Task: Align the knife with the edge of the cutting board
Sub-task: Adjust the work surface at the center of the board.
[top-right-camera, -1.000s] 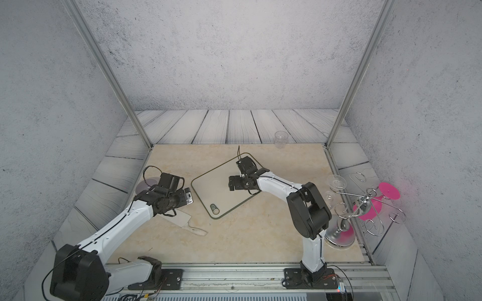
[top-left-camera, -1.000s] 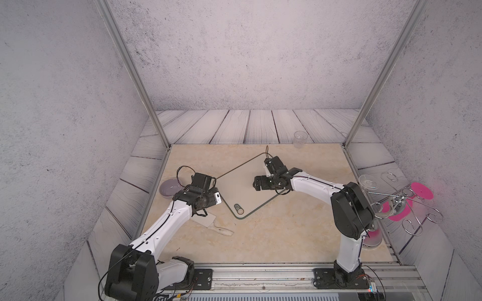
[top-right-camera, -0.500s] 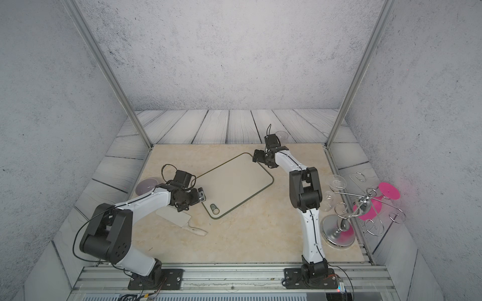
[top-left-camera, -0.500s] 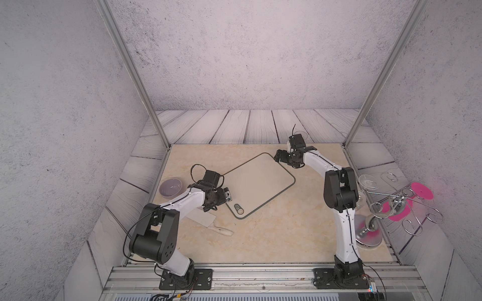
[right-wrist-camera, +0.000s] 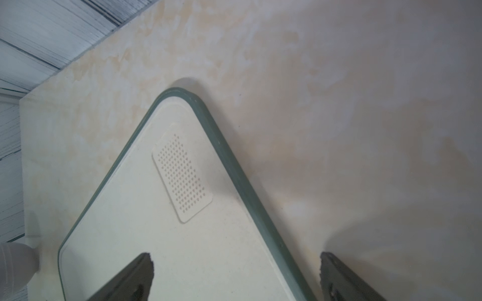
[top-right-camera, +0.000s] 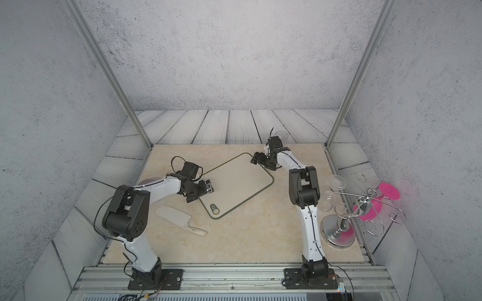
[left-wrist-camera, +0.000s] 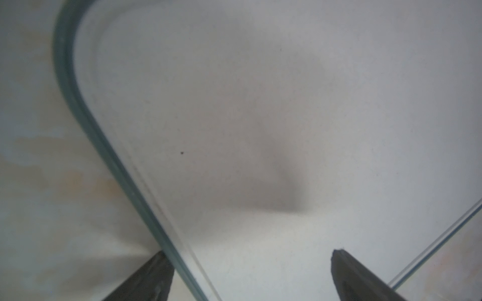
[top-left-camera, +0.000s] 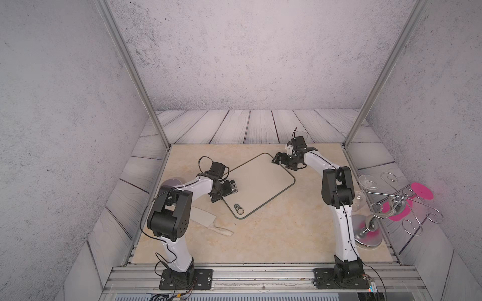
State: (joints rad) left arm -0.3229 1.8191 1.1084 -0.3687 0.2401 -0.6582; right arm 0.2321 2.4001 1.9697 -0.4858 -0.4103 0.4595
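Currently held: nothing; the left gripper (left-wrist-camera: 251,256) and right gripper (right-wrist-camera: 236,256) are spread wide, each set astride the cutting board (top-left-camera: 260,182) edge.
Knife (top-right-camera: 175,215): laid flat on the table (top-left-camera: 260,242), lower left of the board, apart from it.
Next: board is best turned with both grippers, its nearest edge brought parallel to the knife left lying.

Both top views are looking down from high above the near edge of the beige marbled counter (top-left-camera: 260,234); both wrist cameras are closely facing corners of the pale green-rimmed cutting board (right-wrist-camera: 182,260), shared by all views.
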